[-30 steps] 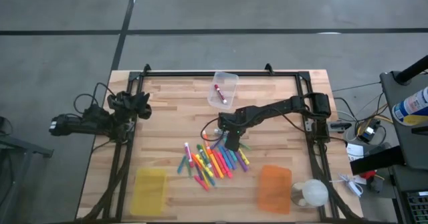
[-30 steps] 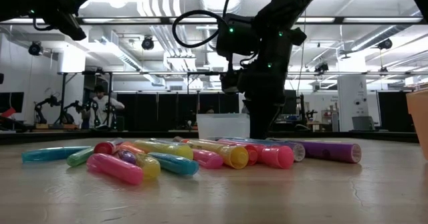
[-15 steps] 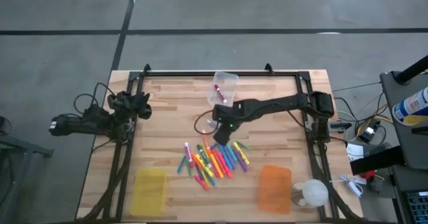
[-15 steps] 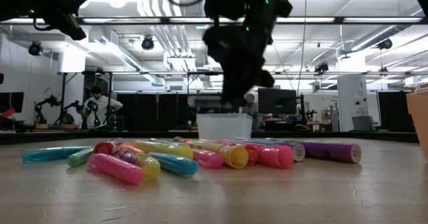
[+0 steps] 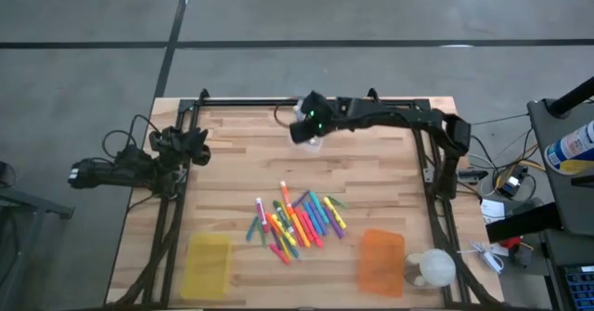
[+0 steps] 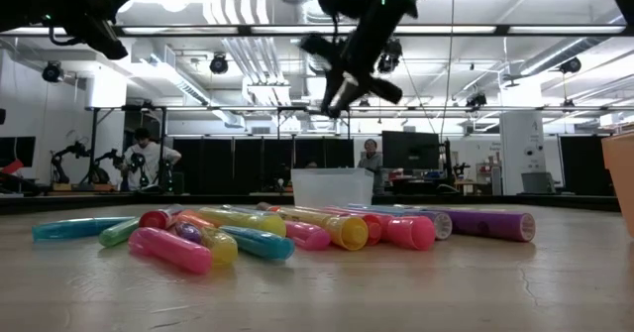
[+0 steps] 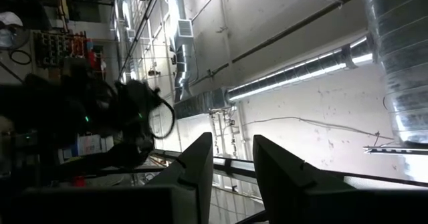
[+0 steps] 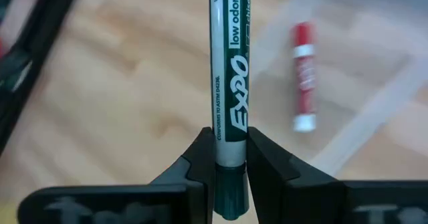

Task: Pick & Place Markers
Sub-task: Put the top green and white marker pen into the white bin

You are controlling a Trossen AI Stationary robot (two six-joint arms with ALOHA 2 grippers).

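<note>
The left end effector [image 7: 227,167] idles above the tabletop's [image 5: 232,162] left part, fingers parted, empty; the heap of markers [image 5: 297,220] lies mid-tabletop; the right end effector [image 8: 231,158] grips a green marker [image 8: 231,70] reading "EXPO low odor" above the clear bin [image 8: 361,110], where a red marker [image 8: 304,75] lies.

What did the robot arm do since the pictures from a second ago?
The right claw rose from the pile of markers and swung to the far side of the table, above the clear bin. It is shut on a green marker. A red marker lies in the bin as before. The left claw stayed parked above the table's left part; the pile, yellow bin and orange bin stayed put.
</note>
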